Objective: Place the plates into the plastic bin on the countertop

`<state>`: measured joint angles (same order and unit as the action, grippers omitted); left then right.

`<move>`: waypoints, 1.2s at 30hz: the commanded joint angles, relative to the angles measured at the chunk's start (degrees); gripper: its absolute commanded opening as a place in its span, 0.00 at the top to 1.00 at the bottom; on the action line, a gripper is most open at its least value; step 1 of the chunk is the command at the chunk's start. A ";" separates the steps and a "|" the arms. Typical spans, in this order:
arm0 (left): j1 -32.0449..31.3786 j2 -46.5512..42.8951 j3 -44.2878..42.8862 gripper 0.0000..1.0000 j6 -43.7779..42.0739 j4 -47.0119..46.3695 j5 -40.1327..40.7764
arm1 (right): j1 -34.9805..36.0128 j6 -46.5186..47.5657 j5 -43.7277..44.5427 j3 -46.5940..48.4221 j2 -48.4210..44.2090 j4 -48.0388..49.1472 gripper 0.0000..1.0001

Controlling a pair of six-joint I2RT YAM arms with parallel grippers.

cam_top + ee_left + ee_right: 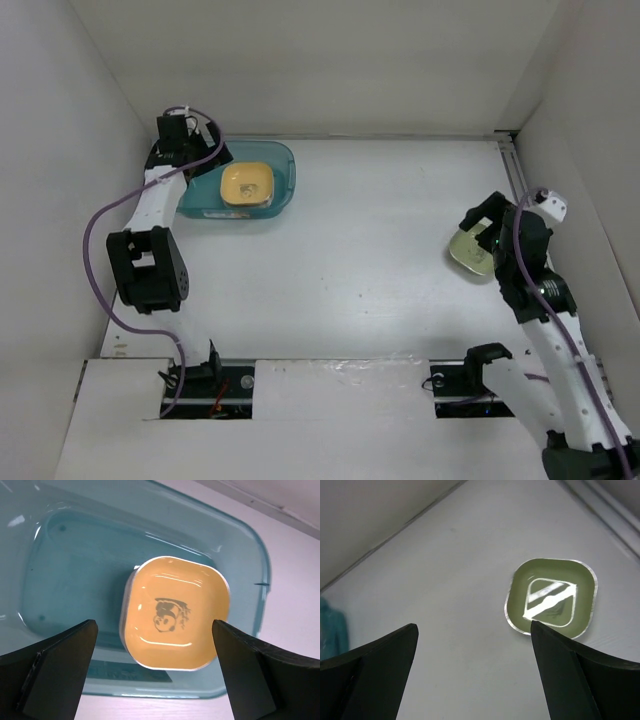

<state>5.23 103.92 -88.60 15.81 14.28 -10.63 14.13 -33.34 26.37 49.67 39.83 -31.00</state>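
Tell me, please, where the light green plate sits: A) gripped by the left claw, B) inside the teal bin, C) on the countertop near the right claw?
C: the light green plate lies flat on the white countertop, in front of the open right claw.
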 commanded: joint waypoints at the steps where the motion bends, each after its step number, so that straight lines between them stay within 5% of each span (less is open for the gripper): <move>1: -1.80 -9.08 -1.57 0.00 0.89 0.22 -1.50 | -11.38 -3.04 -0.16 -0.01 5.41 5.33 0.00; 4: -2.95 -12.06 -2.98 0.00 1.41 2.23 -0.97 | -20.51 -3.04 -4.21 -0.54 10.25 6.57 0.00; 12: -2.95 -15.85 -3.60 0.00 4.40 2.86 -7.65 | -30.99 -5.32 -8.87 -3.43 26.51 12.02 0.00; 27: -2.95 -15.86 -4.13 0.00 5.98 3.38 -9.93 | -33.03 0.73 -16.35 -2.75 46.46 19.23 0.18; 32: -2.95 -15.33 -4.83 0.00 5.37 5.31 -8.36 | -33.03 3.64 -18.19 0.69 49.11 16.33 0.45; 36: -2.95 -15.33 -3.87 0.05 5.89 4.62 -12.29 | -31.98 5.13 -20.56 1.31 49.81 17.38 0.93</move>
<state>1.98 89.01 -90.89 21.30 19.62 -19.75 -18.37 -30.20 8.32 48.95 89.82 -14.94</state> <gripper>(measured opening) 0.956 0.156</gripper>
